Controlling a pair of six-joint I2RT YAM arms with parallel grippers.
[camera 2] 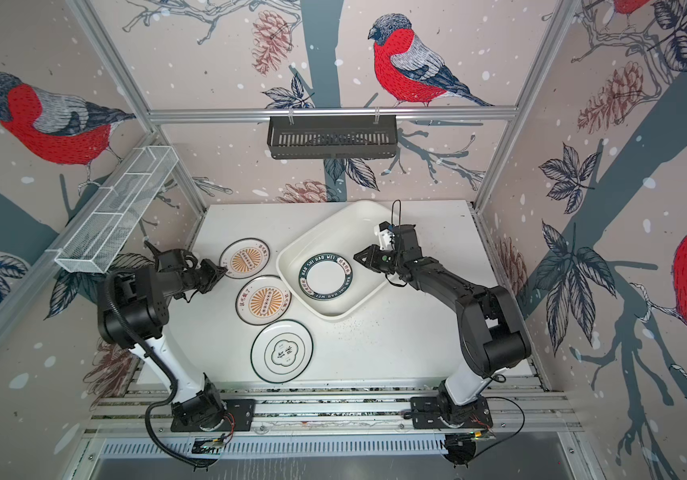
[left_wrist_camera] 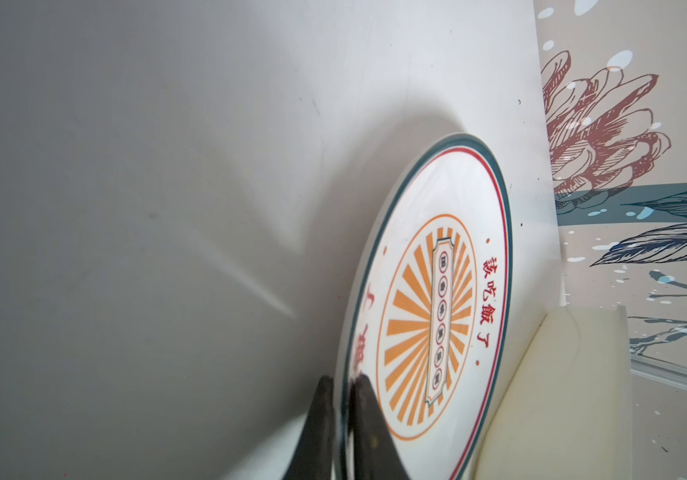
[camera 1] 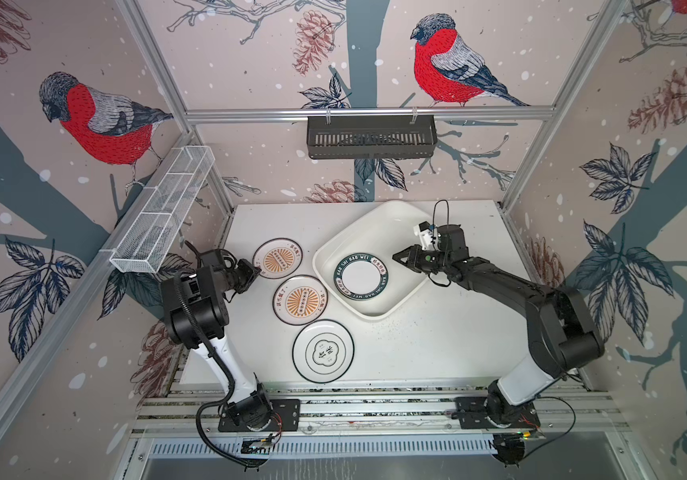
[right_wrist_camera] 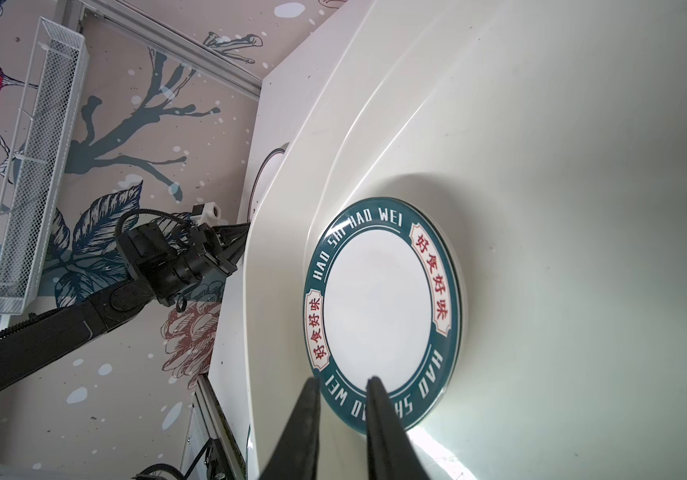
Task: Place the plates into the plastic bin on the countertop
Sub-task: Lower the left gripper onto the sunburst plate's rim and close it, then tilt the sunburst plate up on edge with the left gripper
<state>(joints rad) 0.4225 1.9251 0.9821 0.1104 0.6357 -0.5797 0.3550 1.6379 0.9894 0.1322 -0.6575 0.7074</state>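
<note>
Sunburst plate (left_wrist_camera: 437,311) rim pinched by left pincer (left_wrist_camera: 344,380); plastic bin (left_wrist_camera: 574,374) just beside; right pincer (right_wrist_camera: 342,382) narrowly parted.

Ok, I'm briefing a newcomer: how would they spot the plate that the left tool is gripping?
Find the plastic bin on the white countertop; just off its left corner lies the rear sunburst plate, nearest the back wall. The other sunburst plate lies nearer the robot, and only the rear one has the left tool pinching its rim.

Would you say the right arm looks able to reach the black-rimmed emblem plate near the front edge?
Probably yes: the right gripper hangs open over the plastic bin, and the bin's front part, with the teal-rimmed plate in it, lies between it and the emblem plate.
</note>
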